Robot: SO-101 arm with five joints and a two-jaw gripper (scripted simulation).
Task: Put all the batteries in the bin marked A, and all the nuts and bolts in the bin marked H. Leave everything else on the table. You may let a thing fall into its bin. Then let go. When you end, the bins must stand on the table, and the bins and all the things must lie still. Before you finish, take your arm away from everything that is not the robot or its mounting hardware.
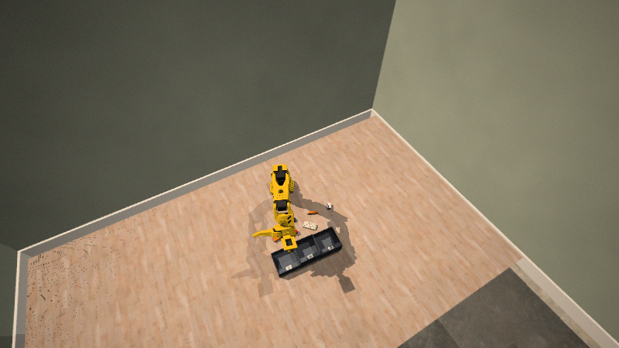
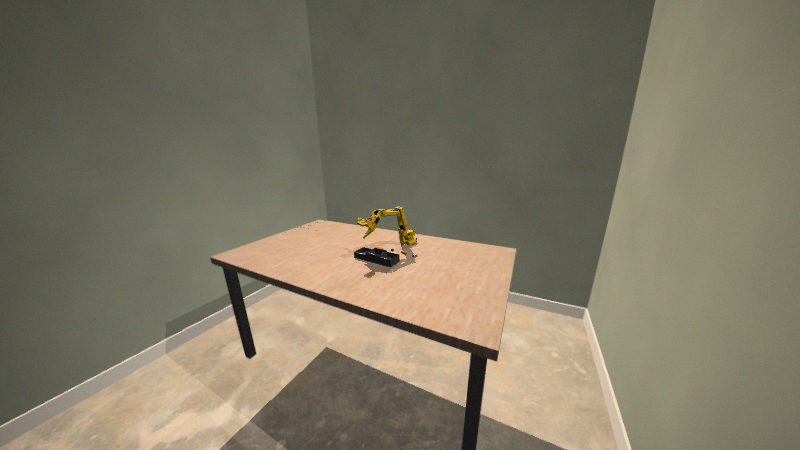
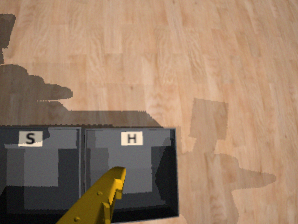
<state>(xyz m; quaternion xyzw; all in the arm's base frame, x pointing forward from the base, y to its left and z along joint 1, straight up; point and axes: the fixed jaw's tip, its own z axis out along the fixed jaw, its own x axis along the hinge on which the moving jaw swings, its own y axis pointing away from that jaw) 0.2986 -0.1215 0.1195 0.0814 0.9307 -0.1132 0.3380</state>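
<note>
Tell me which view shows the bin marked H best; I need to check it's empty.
The wrist view: bin H sits in the lower middle of the frame, label readable, its visible floor bare, partly hidden by the open gripper. The top and exterior views show the bins small, labels unreadable.
</note>
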